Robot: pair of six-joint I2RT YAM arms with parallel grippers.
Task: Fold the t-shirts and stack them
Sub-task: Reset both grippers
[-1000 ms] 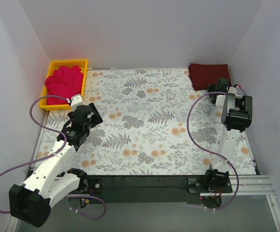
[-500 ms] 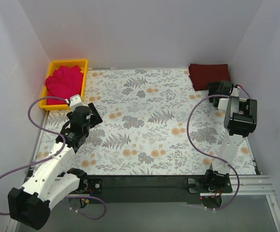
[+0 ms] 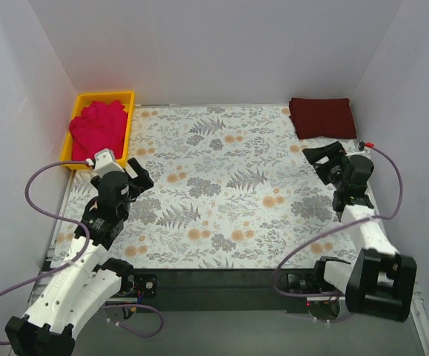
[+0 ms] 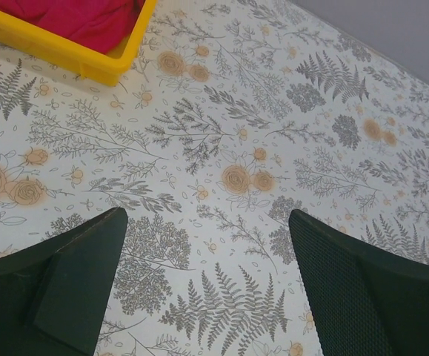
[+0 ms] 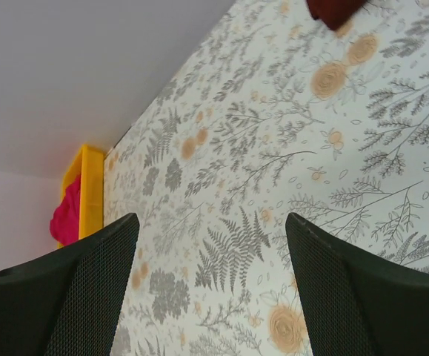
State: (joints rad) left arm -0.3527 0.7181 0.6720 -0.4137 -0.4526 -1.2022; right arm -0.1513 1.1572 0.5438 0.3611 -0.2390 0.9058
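Note:
The dark maroon t-shirt lies folded flat in the back right corner; one corner of it shows at the top of the right wrist view. The pinkish-red t-shirt sits bunched in the yellow bin, and its edge shows in the left wrist view. My left gripper hovers over the mat just in front of the bin, open and empty. My right gripper is open and empty too, a short way in front of the maroon shirt and pointing left across the mat.
The yellow bin stands at the back left against the wall, also seen as a yellow bin from the left wrist. A floral mat covers the table. White walls close in the back and both sides. Purple cables loop beside each arm.
The right gripper has opened and the right arm has pulled back from the maroon shirt toward the near edge. The left gripper has opened wider and drawn slightly back and left.

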